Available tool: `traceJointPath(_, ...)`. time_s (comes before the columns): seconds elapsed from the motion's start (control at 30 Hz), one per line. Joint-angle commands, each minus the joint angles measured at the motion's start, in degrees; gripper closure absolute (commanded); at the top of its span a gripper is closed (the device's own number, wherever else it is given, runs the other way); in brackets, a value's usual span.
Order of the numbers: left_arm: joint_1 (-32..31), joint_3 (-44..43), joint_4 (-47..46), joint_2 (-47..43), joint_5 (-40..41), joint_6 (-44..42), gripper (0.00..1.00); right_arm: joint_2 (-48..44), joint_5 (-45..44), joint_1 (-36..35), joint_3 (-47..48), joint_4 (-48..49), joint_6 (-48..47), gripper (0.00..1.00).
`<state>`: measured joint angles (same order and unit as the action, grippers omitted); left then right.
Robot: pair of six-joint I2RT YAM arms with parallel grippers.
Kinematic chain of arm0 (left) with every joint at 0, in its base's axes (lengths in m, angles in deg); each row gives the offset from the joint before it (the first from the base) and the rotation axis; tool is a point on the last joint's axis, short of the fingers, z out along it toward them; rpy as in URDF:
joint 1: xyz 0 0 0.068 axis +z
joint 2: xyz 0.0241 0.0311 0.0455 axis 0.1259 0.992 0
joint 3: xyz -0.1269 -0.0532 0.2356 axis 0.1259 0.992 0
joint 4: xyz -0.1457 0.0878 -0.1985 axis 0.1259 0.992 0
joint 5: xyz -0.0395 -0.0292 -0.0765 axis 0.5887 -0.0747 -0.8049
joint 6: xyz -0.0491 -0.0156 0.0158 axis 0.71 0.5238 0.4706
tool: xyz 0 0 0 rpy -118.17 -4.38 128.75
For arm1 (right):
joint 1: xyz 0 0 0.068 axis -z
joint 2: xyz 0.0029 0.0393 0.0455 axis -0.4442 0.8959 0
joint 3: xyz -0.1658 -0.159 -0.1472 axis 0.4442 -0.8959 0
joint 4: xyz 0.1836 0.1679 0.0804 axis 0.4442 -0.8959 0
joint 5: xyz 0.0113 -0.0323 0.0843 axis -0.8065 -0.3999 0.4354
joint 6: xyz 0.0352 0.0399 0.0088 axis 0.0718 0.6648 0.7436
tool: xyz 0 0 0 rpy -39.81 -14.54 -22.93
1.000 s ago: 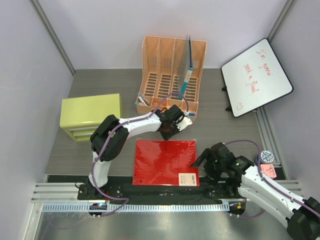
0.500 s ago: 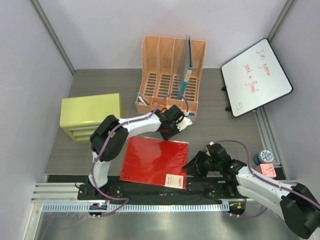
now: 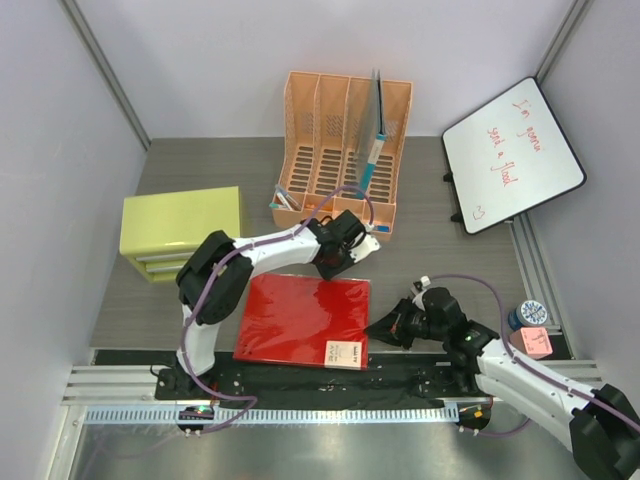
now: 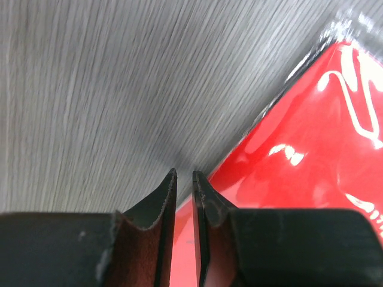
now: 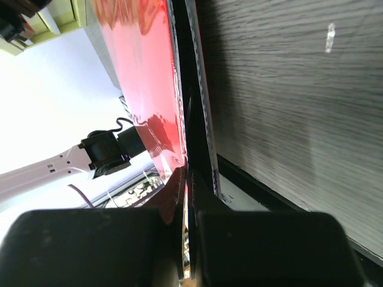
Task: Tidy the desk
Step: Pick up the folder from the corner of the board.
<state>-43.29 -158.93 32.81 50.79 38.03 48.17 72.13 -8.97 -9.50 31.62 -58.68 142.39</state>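
Note:
A glossy red folder (image 3: 300,320) with a white label lies askew on the dark grey desk (image 3: 430,250), near its front edge. My left gripper (image 3: 335,264) is at the folder's far edge, right of its middle, and shut. In the left wrist view the jaws (image 4: 184,174) stand nearly together, with the red folder (image 4: 311,155) running in between them over the desk (image 4: 119,89). My right gripper (image 3: 378,328) is shut on the folder's right edge. The right wrist view shows the red folder (image 5: 143,78) entering that gripper (image 5: 187,173) beside the desk (image 5: 287,107).
An orange mesh file rack (image 3: 340,150) holding a grey binder (image 3: 375,120) stands at the back. A lime-green drawer cabinet (image 3: 182,228) sits at left. A whiteboard (image 3: 512,155) leans at the right. A tape roll (image 3: 531,312) and a pink pad (image 3: 537,342) lie by the right rail.
The right gripper reached in to the folder's right edge and shut on it. The folder slid left and turned, its near end now further left.

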Motion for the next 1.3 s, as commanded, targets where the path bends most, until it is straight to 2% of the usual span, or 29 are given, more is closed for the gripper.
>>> traceJointPath(0.0,2.26,-3.49,10.75,-7.15,0.89,-0.76,0.83,-3.34,-3.63,0.28,-5.19,-3.67,-0.07,0.99)
traceJointPath(0.1,6.74,-9.82,16.30,-11.72,0.20,-2.07,0.82,-4.75,-4.51,0.28,-4.31,-6.75,-0.86,0.99)
traceJointPath(0.23,16.48,-15.64,27.97,-18.57,-2.26,-6.20,0.80,-3.35,-4.78,0.37,-3.34,-8.42,-2.27,0.99)
traceJointPath(0.3,18.61,-11.71,29.85,-22.88,-0.87,-10.50,0.80,-2.30,-4.69,0.46,-1.86,-8.34,-3.32,0.99)
traceJointPath(0.33,19.58,-8.38,29.77,-24.55,2.79,-12.26,0.80,-1.07,-4.69,0.55,-1.41,-8.33,-3.67,0.99)
traceJointPath(0.37,19.76,-0.34,29.60,-27.61,4.13,-14.71,0.80,-0.54,-4.60,0.55,-1.14,-8.42,-4.20,0.99)
traceJointPath(0.43,19.93,8.05,28.72,-29.83,6.59,-16.31,0.80,0.52,-4.34,0.72,-0.97,-8.42,-4.90,0.99)
traceJointPath(0.47,20.20,14.96,27.50,-30.80,6.78,-16.66,0.81,1.22,-4.16,0.90,-0.88,-8.51,-5.17,0.99)
traceJointPath(0.57,20.46,24.31,24.16,-33.35,6.60,-17.02,0.81,1.23,-4.07,1.07,-0.61,-9.21,-5.70,0.99)
traceJointPath(0.67,20.46,27.77,22.30,-33.01,5.56,-15.97,0.81,1.31,-4.07,1.25,0.00,-10.97,-6.49,0.99)
traceJointPath(0.93,20.46,29.35,17.65,-30.46,3.80,-14.30,0.81,-0.71,-4.34,1.43,0.35,-14.31,-7.02,0.99)
traceJointPath(1.13,20.38,32.17,11.06,-28.79,-0.16,-11.05,0.82,-1.50,-4.78,1.51,0.35,-15.54,-6.93,0.99)
traceJointPath(1.27,20.38,32.87,9.82,-25.54,-3.15,-9.99,0.82,-2.38,-5.22,1.43,0.18,-16.59,-6.49,0.99)
